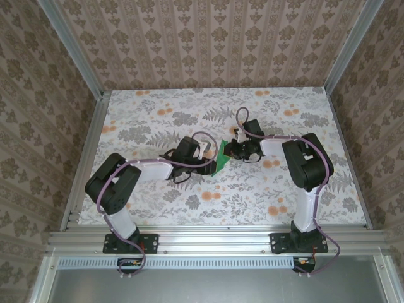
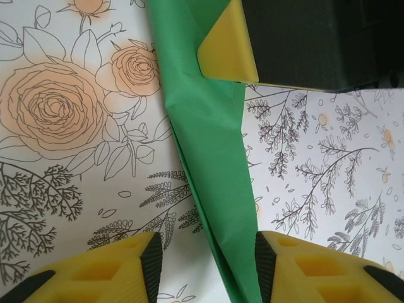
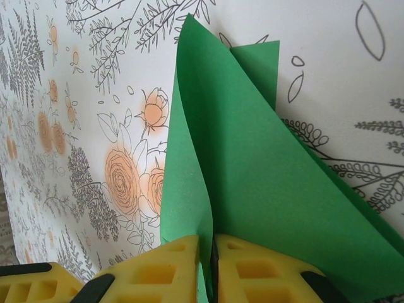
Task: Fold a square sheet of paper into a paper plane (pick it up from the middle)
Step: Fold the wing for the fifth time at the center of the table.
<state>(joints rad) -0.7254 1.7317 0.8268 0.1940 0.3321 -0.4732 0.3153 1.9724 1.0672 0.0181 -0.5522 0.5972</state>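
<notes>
Floral worktop [image 1: 151, 107] lies below. Near its middle is the paper [image 1: 222, 164], partly folded. My right jaws pinch one edge, likely to steady it; my left jaws, spread, straddle the fold, poised to crease.

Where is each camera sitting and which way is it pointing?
Top external: above and behind the bases, looking down at the table; left arm and right arm show.
Left wrist: looks down past the open left gripper at the green paper.
Right wrist: looks past the right gripper, shut on that paper.
All three share the paper.
</notes>
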